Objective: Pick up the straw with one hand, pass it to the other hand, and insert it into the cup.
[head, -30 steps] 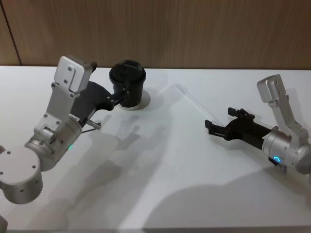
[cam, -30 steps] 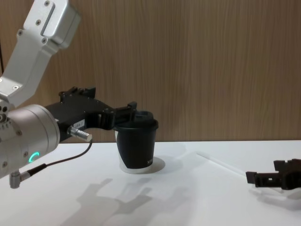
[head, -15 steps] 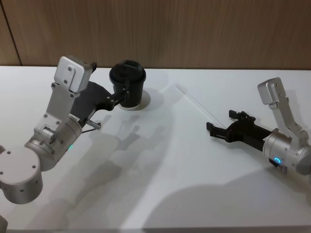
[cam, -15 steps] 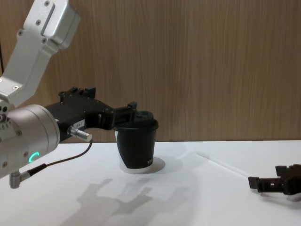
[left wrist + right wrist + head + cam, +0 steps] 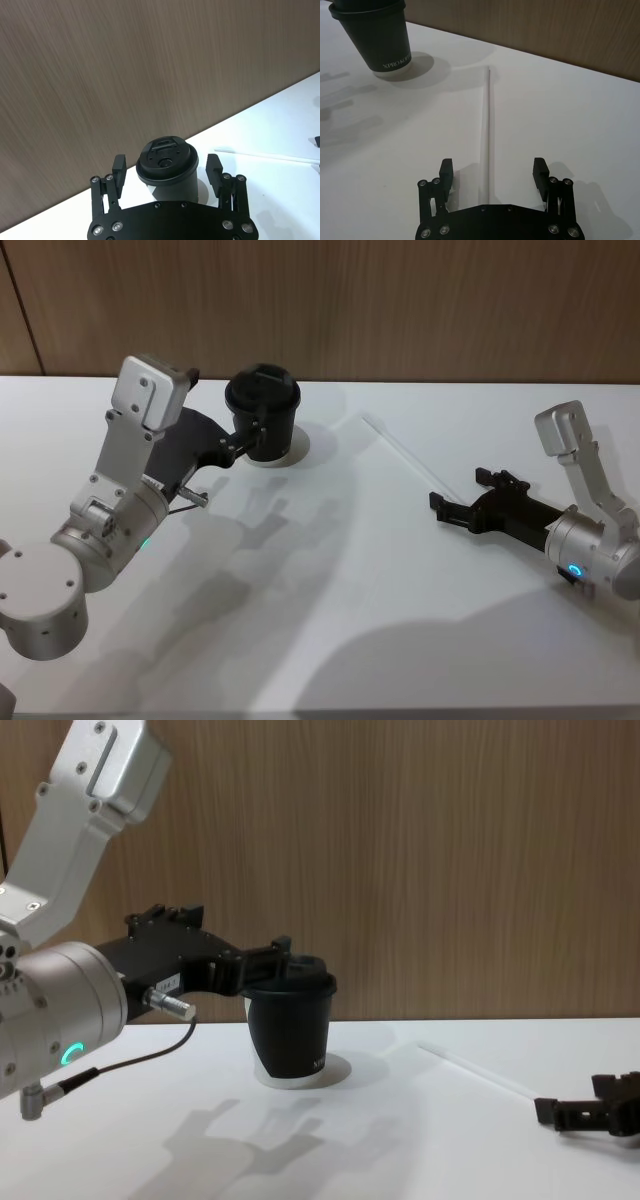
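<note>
Closer, straw (image 5: 486,135) between right gripper (image 5: 492,162) fingers

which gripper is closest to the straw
The right gripper: it is open at the straw's near end, while the left gripper sits open around the cup.

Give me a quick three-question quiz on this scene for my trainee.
1. True or false: the straw is in the cup.
2. The right gripper is: A) shut on the straw; B) open, straw between its fingers; C) holding the cup.
3. Fill in: the left gripper has its open fingers on either side of the ____.
Key: 1 false; 2 B; 3 cup.
</note>
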Action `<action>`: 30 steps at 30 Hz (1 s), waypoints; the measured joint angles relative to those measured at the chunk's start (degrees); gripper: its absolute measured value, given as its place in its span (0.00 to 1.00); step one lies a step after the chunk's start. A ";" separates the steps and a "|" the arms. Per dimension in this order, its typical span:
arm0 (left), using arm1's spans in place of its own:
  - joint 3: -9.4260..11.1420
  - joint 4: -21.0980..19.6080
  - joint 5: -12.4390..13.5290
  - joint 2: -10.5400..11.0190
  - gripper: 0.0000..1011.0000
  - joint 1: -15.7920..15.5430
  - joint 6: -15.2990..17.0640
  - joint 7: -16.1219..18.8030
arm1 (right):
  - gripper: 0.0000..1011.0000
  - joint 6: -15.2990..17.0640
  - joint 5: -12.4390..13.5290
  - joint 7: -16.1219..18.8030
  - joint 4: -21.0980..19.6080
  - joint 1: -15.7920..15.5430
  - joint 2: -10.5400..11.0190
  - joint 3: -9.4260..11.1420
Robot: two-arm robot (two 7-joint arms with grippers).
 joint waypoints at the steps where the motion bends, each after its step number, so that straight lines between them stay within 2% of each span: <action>1: 0.00 0.00 0.00 0.00 0.99 0.00 0.00 0.00 | 0.99 -0.03 0.03 0.04 0.13 0.03 0.03 0.00; 13: 0.00 0.00 0.00 0.00 0.99 0.00 0.00 0.00 | 0.98 -0.15 0.13 0.16 0.48 0.14 0.14 0.01; 22: 0.00 0.00 0.00 0.00 0.99 0.00 0.00 0.00 | 0.78 -0.20 0.17 0.19 0.61 0.19 0.18 0.01; 23: 0.00 0.00 0.00 0.00 0.99 0.00 0.00 0.00 | 0.72 -0.20 0.17 0.20 0.62 0.20 0.18 0.02; 25: 0.00 0.00 0.00 0.00 0.99 0.00 0.00 0.00 | 0.68 -0.19 0.17 0.20 0.63 0.21 0.19 0.02; 28: 0.00 0.00 0.00 0.00 0.99 0.00 0.00 0.00 | 0.54 -0.20 0.17 0.22 0.65 0.21 0.21 0.01; 30: 0.00 0.00 0.00 0.00 0.99 0.00 0.00 0.00 | 0.50 -0.20 0.17 0.23 0.65 0.21 0.21 0.01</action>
